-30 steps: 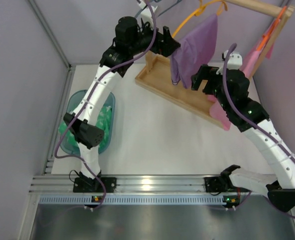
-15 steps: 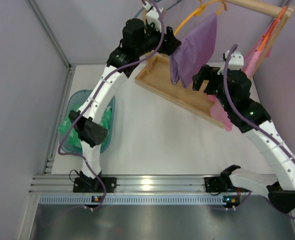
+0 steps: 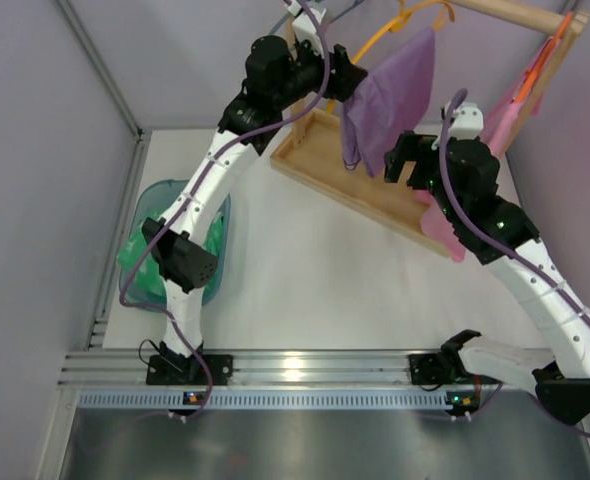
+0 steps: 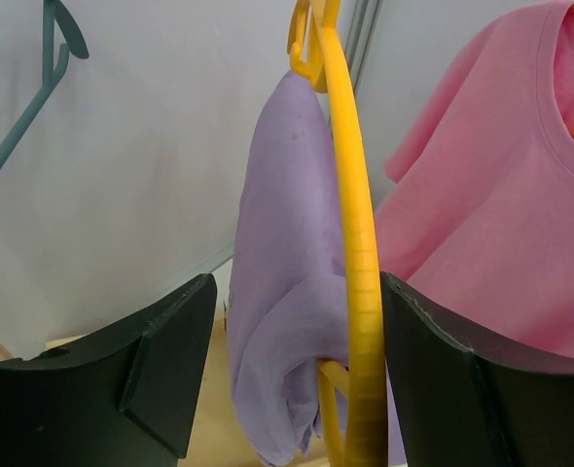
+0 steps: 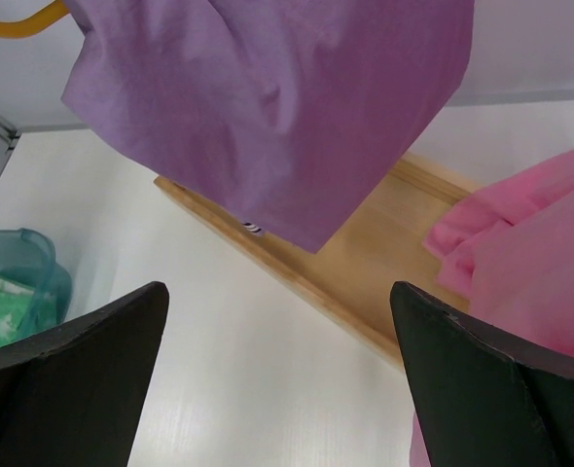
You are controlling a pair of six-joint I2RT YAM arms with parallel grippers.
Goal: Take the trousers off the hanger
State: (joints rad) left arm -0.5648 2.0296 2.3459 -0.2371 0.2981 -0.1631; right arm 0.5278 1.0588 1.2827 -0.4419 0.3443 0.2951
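Observation:
The lilac trousers point(image 3: 390, 95) hang folded over the yellow-orange hanger point(image 3: 375, 42), which hooks onto the wooden rail at the top. My left gripper point(image 3: 347, 78) is at the hanger's left end. In the left wrist view its jaws point(image 4: 297, 282) stand apart, with the hanger arm point(image 4: 355, 214) and a fold of the trousers point(image 4: 282, 253) between them. The hanger lies against the right finger, and a gap shows beside the left finger. My right gripper point(image 3: 400, 155) is open and empty just below the trousers' hem point(image 5: 277, 107).
A wooden tray-like base point(image 3: 325, 160) lies under the rail point(image 3: 515, 15). A pink garment point(image 3: 500, 120) hangs on an orange-red hanger point(image 3: 545, 55) at the right. A grey-blue hanger point(image 4: 34, 97) hangs at the left. The teal basin point(image 3: 175, 245) holds green-and-white cloth.
My left gripper has moved right onto the hanger's end, and its jaws have narrowed around the hanger and cloth. The right arm has barely moved.

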